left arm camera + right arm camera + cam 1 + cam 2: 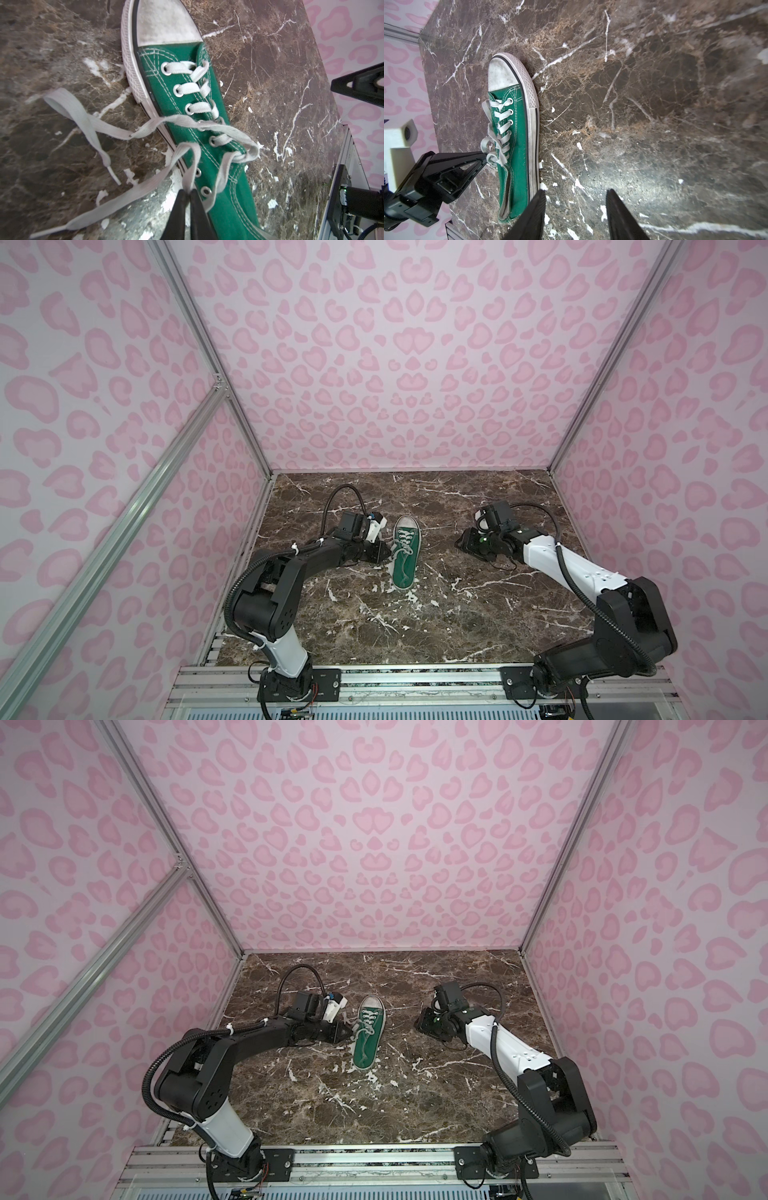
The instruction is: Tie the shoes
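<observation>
Left gripper (188, 190) pinches a white lace (192, 158) beside the green sneaker (182, 87); right gripper (575, 190) hangs parted, empty, across it; lace pickup underway, apparently; next, right must catch the other lace (87, 122).

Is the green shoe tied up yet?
Not yet. Its white laces sprawl loose across the shoe and table, no bow; the left pincer pinches one.

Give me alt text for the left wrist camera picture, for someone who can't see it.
The left gripper is shut on a white lace at the side of a green sneaker with a white toe cap, lying on a brown marble tabletop. The other lace trails loose across the marble.
</observation>
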You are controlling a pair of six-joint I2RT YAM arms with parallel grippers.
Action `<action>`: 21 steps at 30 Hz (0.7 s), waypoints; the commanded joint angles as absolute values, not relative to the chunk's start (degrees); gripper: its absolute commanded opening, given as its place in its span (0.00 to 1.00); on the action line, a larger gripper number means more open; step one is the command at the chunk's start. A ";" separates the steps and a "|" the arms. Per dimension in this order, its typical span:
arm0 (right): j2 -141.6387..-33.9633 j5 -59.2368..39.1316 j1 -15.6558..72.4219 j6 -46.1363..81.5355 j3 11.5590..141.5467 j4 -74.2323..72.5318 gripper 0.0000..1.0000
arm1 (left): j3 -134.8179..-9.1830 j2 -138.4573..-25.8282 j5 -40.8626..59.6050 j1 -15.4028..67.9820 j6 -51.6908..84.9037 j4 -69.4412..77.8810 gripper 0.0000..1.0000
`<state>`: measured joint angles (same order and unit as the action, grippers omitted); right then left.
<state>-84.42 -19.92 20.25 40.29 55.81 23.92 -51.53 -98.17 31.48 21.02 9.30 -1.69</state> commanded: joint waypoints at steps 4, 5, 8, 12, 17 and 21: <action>-84.10 -19.60 20.24 39.75 55.53 24.41 0.49 | -50.46 -94.43 31.25 21.08 9.26 -2.22 0.06; -84.11 -19.60 20.22 39.73 55.40 24.29 0.49 | -50.16 -93.61 31.03 21.20 9.55 -1.90 0.06; -84.20 -19.77 20.21 39.73 55.04 23.74 0.49 | -49.65 -91.72 30.42 21.68 10.26 -0.78 0.04; -83.87 -19.73 20.26 39.95 54.46 23.21 0.49 | -50.82 -91.01 31.10 22.55 12.01 0.27 0.03; -83.17 -19.69 20.14 40.17 53.67 22.90 0.49 | -54.84 -92.90 31.54 24.32 15.04 1.55 0.03; -83.06 -19.86 20.08 40.42 53.67 22.59 0.49 | -58.04 -95.96 30.75 25.63 17.60 2.98 0.03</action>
